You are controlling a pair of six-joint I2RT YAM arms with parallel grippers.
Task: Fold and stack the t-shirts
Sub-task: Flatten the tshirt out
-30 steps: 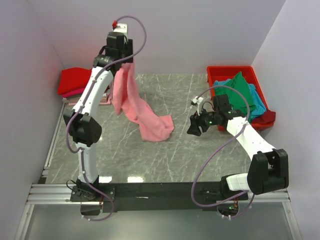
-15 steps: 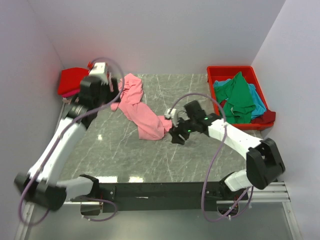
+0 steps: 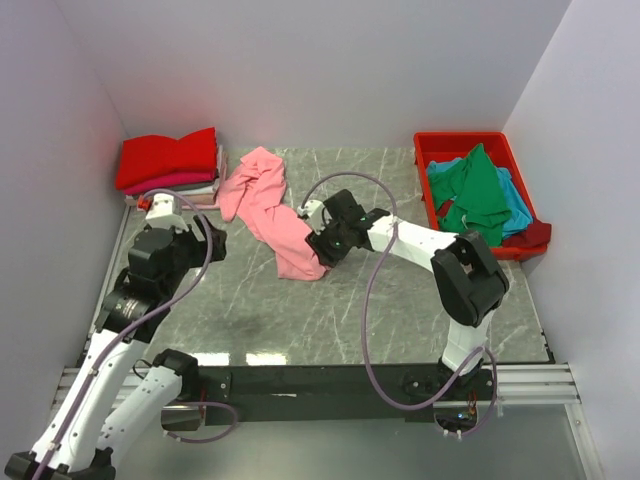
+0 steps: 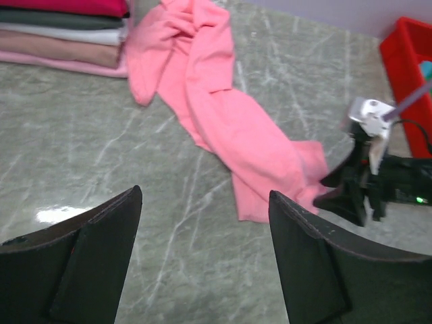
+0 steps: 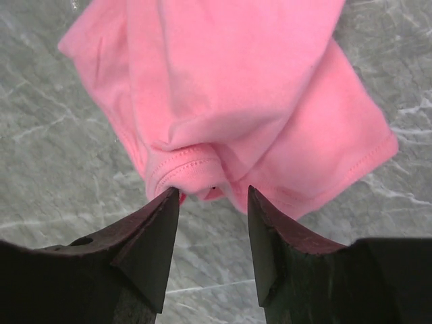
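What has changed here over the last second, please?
The left gripper let go of the pink shirt, which dropped from hanging to a crumpled strip on the table, and drew back near-left, open. The right gripper swung left from the bin to the shirt's near end. The bin and folded stack stayed put.

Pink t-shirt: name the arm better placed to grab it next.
Right. The right gripper has its fingers open right at the pink t-shirt's bunched hem, ready to close. The left gripper is open too, but hangs over bare table, apart from the cloth.
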